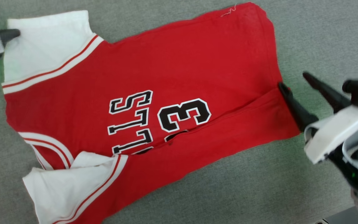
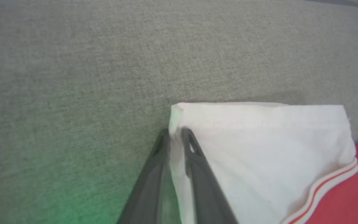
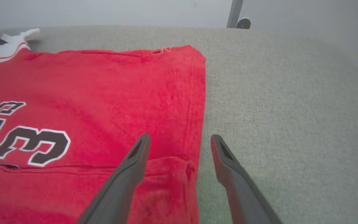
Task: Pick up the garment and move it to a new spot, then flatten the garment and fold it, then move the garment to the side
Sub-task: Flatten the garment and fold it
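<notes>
My right gripper (image 3: 180,137) straddles the shirt (image 1: 166,68) hem, fingers apart, while my left gripper (image 2: 175,131) pinches its white sleeve (image 2: 259,149).

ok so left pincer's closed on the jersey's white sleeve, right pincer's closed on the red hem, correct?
No: the right pincer stands open, straddling the hem edge of the jersey, as the right wrist view shows. The left pincer does grip the white sleeve.

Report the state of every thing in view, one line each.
red jersey, spread flat, one long side folded over part of its lettering
left hand, closed on the corner of the white sleeve
right hand, open, straddling the jersey's hem edge
</notes>
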`<state>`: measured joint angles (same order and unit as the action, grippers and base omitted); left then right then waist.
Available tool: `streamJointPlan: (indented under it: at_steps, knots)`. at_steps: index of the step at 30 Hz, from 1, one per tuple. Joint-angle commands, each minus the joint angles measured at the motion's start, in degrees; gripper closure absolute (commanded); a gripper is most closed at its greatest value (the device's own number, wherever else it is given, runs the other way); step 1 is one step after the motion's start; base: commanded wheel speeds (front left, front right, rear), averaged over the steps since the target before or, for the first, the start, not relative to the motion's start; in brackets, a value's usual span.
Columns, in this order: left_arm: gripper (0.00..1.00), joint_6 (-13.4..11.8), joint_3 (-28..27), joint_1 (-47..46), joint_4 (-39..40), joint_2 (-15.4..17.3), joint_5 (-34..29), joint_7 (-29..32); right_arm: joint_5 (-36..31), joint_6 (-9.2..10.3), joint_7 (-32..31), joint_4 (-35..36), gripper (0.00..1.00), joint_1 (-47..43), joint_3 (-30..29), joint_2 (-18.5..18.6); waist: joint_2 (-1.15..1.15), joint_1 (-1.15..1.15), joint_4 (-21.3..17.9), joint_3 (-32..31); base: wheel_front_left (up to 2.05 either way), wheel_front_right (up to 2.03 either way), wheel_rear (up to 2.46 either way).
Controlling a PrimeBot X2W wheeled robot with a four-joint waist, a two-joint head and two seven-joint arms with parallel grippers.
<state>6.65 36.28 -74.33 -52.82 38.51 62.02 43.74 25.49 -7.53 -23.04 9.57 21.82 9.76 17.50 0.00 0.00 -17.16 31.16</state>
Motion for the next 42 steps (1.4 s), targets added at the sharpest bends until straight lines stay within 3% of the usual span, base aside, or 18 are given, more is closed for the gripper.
streamJointPlan:
  at_steps: [1,6,12,16,27,28,29,30,35,42]
  knots:
    - [1.00,0.65,1.66,3.05,-0.88,-3.10,0.40,0.52,0.96,0.09,-0.55,-0.47,0.00,2.34,0.41,0.47,0.00,0.00,0.57,0.40,0.00,0.00,0.00]
    - [1.00,0.79,2.00,1.75,-1.04,-3.96,0.40,-0.94,3.80,0.09,-5.70,-5.92,0.00,12.48,4.04,1.71,0.00,0.00,2.01,1.08,0.00,0.00,0.00]
    - [1.00,0.90,2.88,-0.15,-0.23,-6.24,0.67,-1.92,7.80,0.09,-16.74,-18.31,0.00,27.25,8.73,4.64,0.00,0.00,4.85,2.78,0.00,0.00,0.00]
    - [1.00,0.93,3.98,-1.07,1.23,-7.53,1.15,-2.23,7.84,0.09,-20.30,-26.60,0.00,35.95,9.74,5.80,0.00,0.00,6.85,4.07,0.00,0.00,0.00]
    - [1.00,0.95,7.90,-1.17,4.79,-8.93,3.27,-3.40,9.60,0.08,-25.41,-43.23,0.02,44.03,17.40,4.63,0.00,0.00,9.91,5.04,0.00,0.00,0.00]
    - [1.00,0.95,8.27,-1.04,5.00,-9.03,3.54,-3.47,10.18,0.08,-25.59,-44.06,0.49,44.00,18.16,4.51,0.00,0.00,10.09,4.92,0.00,0.00,0.00]
    - [1.00,0.95,8.54,-0.85,5.19,-9.09,3.89,-3.69,10.71,0.06,-25.66,-44.83,0.89,44.09,18.68,4.53,0.00,0.00,10.27,4.71,0.00,0.00,0.00]
    - [1.00,0.95,8.76,-0.69,5.41,-9.15,4.28,-3.85,11.20,0.05,-25.43,-45.43,1.00,44.14,19.25,4.65,0.00,0.00,10.42,4.48,0.00,0.00,0.00]
    - [1.00,0.96,9.17,-0.36,7.41,-9.42,6.50,-6.99,11.59,0.08,-19.81,-47.03,1.00,44.87,19.98,6.13,0.00,0.00,11.38,2.26,0.00,0.00,0.00]
    - [1.00,0.92,9.14,1.33,10.80,-9.10,9.37,-17.37,13.94,0.09,-12.48,-48.07,1.00,42.41,22.46,7.94,0.00,0.00,13.56,-4.93,0.00,0.00,0.00]
